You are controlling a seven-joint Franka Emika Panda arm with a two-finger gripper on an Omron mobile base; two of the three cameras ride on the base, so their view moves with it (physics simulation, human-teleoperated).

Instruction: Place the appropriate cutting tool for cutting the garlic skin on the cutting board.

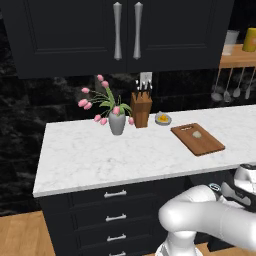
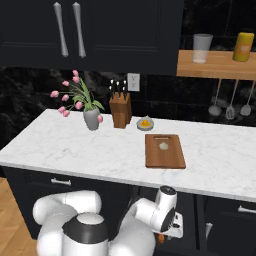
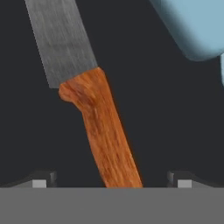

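Base views: cutting board (image 1: 198,138) with garlic (image 2: 163,145) sits on the counter, well above the lowered claw (image 2: 172,229).

Hand view: paring knife (image 3: 94,109) is centred between wide-open, empty jaws; should be gripped mid-handle, squarely.

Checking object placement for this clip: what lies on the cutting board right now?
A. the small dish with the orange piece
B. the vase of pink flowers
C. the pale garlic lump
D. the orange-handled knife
C: the garlic sits on the cutting board, with no knife beside it.
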